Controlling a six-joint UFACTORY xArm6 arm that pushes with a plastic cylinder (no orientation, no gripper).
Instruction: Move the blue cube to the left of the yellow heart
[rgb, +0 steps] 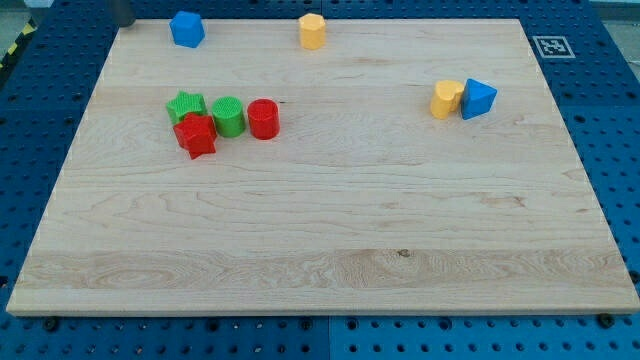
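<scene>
The blue cube (187, 29) sits near the top left edge of the wooden board (330, 230). The yellow heart (446, 99) lies at the view's right, touching a blue triangular block (479, 99) on its right side. The rod comes in at the view's top left corner. My tip (122, 24) rests at the board's top edge, a short way left of the blue cube and apart from it.
A yellow hexagonal block (312, 31) stands at the top middle. A cluster sits at the left: a green star (186, 104), a red star (195, 135), a green cylinder (228, 116) and a red cylinder (263, 118). A tag marker (549, 45) is at the top right.
</scene>
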